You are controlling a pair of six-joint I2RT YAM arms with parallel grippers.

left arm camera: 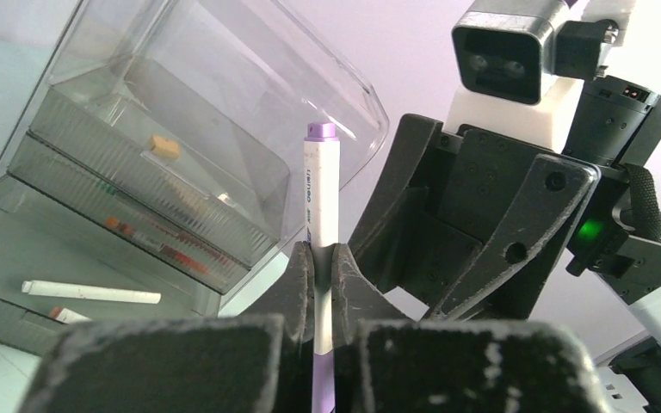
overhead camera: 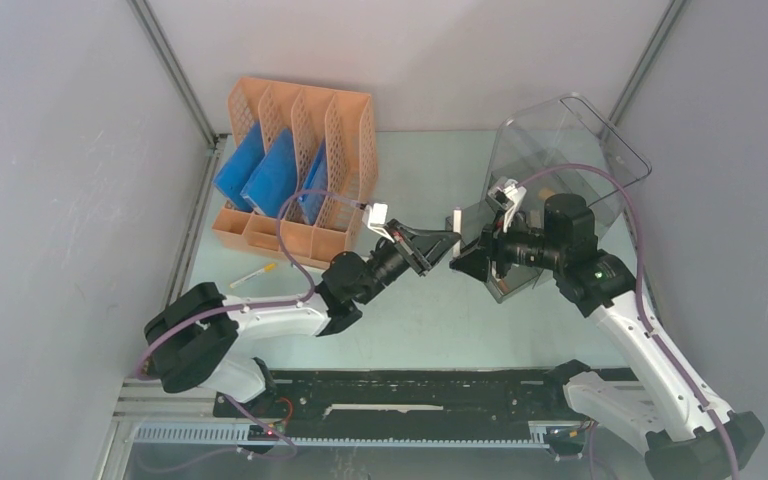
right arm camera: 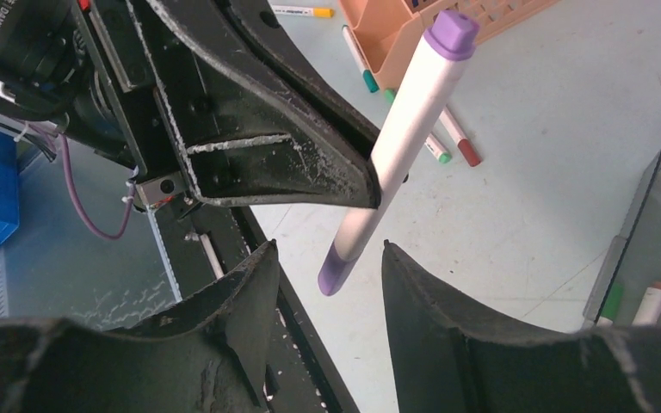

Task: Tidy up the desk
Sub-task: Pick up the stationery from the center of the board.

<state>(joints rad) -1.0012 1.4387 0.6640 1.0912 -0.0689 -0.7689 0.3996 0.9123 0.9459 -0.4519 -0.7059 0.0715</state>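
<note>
We are holding the marker (left arm camera: pixel 319 198) tight in the left claw (left arm camera: pixel 321 258) above the surface (overhead camera: pixel 430 330), the right claw (right arm camera: pixel 327 267) standing half-open at its tail, so releasing before that closes is risking a drop.

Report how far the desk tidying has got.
Done: blue pads stand in the rack, pens lie in the drawer box. In hand: left pincer grips a purple-capped marker, open right pincer facing it. Left: loose pens on the desk by the rack.
</note>
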